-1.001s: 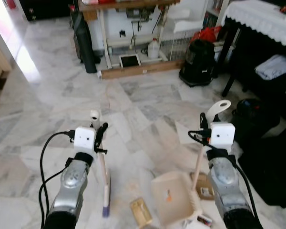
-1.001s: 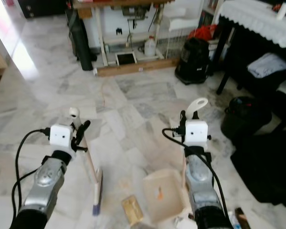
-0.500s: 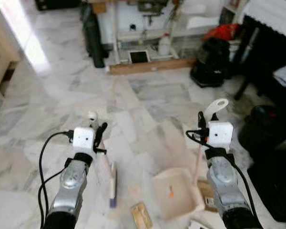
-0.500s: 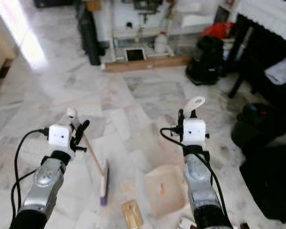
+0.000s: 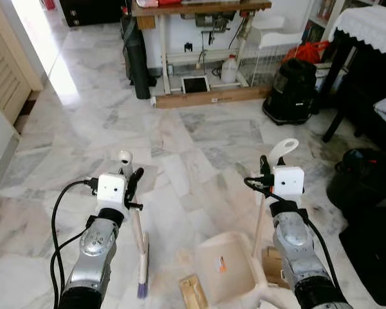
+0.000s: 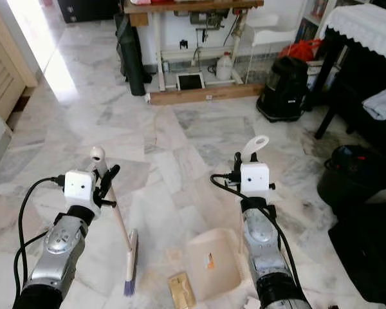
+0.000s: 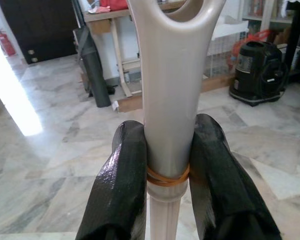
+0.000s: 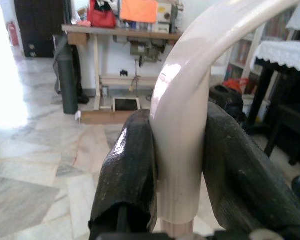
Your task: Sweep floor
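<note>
Left gripper (image 7: 167, 165) clamps light, stiff broom handle (image 5: 136, 222) high; right gripper (image 8: 177, 165) clamps smooth, slippery-looking dustpan handle (image 5: 262, 206).

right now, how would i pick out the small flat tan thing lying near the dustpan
Look at the marble floor just ahead of the robot, between the broom head on its left and the cream dustpan on its right. The tan piece lies flat beside the dustpan's open mouth: a small brownish rectangle, unlike the long-handled tools beside it.
</note>
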Robot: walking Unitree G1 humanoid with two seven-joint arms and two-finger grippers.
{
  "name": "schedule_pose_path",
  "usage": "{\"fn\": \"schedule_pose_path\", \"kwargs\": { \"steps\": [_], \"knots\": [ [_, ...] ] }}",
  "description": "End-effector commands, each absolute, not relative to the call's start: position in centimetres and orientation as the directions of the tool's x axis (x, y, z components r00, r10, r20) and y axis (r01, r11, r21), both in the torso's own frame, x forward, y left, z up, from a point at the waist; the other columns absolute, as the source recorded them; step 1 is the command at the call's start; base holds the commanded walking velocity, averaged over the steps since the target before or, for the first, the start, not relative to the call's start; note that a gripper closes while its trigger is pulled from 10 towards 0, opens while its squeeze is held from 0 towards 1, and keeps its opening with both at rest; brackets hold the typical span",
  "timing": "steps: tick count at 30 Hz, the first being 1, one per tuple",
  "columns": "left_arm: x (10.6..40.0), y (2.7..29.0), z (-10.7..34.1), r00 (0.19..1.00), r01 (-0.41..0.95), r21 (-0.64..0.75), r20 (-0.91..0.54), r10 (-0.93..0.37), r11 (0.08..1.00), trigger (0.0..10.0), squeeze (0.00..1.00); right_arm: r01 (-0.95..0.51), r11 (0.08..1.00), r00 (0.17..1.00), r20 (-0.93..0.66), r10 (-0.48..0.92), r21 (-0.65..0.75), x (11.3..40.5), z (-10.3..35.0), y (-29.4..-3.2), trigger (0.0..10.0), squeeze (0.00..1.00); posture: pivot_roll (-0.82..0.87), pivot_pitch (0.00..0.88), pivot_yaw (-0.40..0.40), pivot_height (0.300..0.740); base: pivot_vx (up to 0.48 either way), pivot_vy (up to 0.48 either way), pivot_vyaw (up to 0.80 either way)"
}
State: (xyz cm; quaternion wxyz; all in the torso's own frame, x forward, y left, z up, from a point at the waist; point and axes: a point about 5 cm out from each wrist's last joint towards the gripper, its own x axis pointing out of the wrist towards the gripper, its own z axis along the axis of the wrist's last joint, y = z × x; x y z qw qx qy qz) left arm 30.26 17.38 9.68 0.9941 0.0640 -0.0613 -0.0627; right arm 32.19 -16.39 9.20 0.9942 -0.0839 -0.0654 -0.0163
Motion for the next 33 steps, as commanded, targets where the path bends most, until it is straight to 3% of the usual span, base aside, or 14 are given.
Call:
{"fn": "schedule_pose_path", "kwargs": {
  "steps": [1,15,33],
  "knots": [
    [30.6,17.4,10.5,0.980,0.123,0.152,0.139,-0.144,0.981,10.0,0.00,0.045,0.988,0.987,0.161,-0.021,-0.149,32.7,9.7,-16.0,10.0,0.00,-0.03,0.076,0.007,0.740,0.000,0.000,0.00],
    [30.4,17.1,10.1,0.977,0.167,0.139,0.106,-0.183,0.976,10.0,0.00,0.027,0.989,0.999,0.048,-0.020,-0.147,32.0,6.7,-15.4,10.0,0.00,-0.02,0.085,0.011,0.740,0.000,0.000,0.00],
    [30.5,18.4,11.0,0.980,0.108,0.168,0.146,-0.133,0.980,10.0,0.00,0.073,0.985,0.997,-0.003,-0.074,-0.154,32.5,6.0,-16.2,10.0,0.00,0.01,0.084,0.022,0.740,0.000,0.000,0.00]
  ]
}}
